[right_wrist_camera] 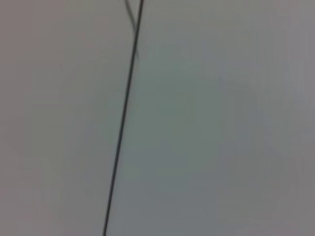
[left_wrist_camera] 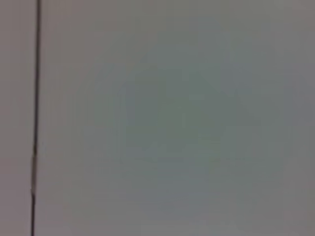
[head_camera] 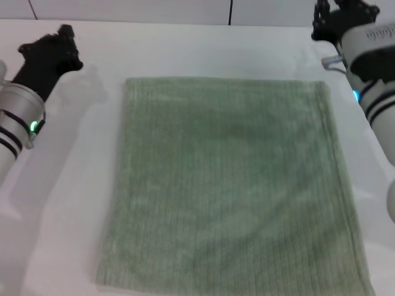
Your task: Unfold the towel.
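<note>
Currently, head view: towel [head_camera: 231, 185] lies flat mid-tabletop [head_camera: 74, 203], long axis running away from me. I judge it soft, light, limp; best pinched at a hemmed corner. Left end effector [head_camera: 58, 43] hangs off its far-left corner, right end effector [head_camera: 339, 18] off the far-right; whether either is clenched I cannot tell. Wrist views: blank surface, one dark seam each.

The head camera looks forward and steeply down on the white desk [head_camera: 185, 55], with the towel [head_camera: 228, 185] filling the middle and near part of its view. Both wrist cameras face a plain pale surface crossed by one thin dark line; nothing in them matches the head view with certainty.
</note>
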### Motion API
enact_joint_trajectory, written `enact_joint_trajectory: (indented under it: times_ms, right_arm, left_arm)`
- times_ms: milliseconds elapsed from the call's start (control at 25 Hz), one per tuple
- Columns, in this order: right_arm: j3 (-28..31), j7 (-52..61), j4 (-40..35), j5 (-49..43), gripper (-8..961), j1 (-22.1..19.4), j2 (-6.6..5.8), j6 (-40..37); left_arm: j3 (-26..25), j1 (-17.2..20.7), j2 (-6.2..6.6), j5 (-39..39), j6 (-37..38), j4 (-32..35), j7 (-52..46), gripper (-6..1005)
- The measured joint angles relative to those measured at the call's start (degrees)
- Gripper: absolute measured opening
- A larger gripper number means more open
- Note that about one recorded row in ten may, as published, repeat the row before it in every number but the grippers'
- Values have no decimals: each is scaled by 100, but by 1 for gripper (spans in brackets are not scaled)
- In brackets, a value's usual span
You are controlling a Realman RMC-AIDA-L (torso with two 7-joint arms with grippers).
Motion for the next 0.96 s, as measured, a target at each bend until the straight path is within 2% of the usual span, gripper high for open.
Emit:
enact_joint_trajectory:
  times_ms: [120, 320, 560, 760, 960]
  right_arm:
    - [-188, 164, 153, -5, 232, -56, 0, 84]
    - [-163, 242, 238, -6, 236, -157, 0, 128]
    - [-120, 233, 402, 5, 416, -261, 0, 552]
    - [-44, 251, 479, 40, 629, -282, 0, 696]
    - [-28, 253, 498, 42, 629, -285, 0, 704]
  left_arm:
    - [-75, 26, 19, -3, 105, -2, 0, 16]
    - [-234, 27, 33, -2, 117, -47, -1, 156]
    - [-777, 26, 12, -4, 184, -76, 109, 387]
    - [-1132, 31, 3, -5, 255, -21, 128, 387]
    - [-1213, 20, -8, -4, 241, -1, 129, 387]
